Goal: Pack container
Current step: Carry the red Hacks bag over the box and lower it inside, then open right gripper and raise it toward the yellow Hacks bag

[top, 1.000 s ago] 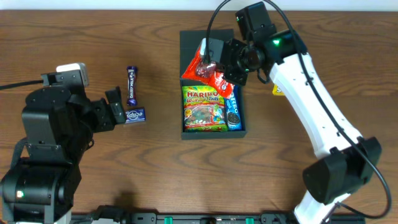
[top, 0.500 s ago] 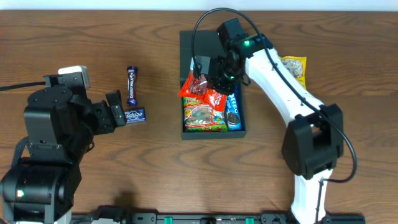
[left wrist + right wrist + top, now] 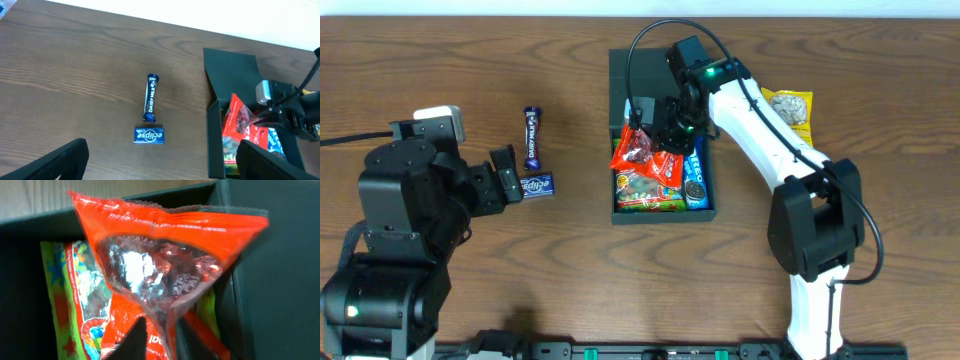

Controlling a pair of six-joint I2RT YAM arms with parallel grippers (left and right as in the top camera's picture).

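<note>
The right gripper [image 3: 653,127] jaws are grasping a red snack packet [image 3: 642,152] over the container [image 3: 631,68]. The left gripper [image 3: 506,180] jaws are resting released, well left of the container.

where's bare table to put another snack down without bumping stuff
Bare wood lies between the Dairy Milk bar and the container, and on the container's near side, toward the arm bases. Inside it is crowded: Haribo bag and Oreo pack cover the floor, with the red packet held over them.
</note>
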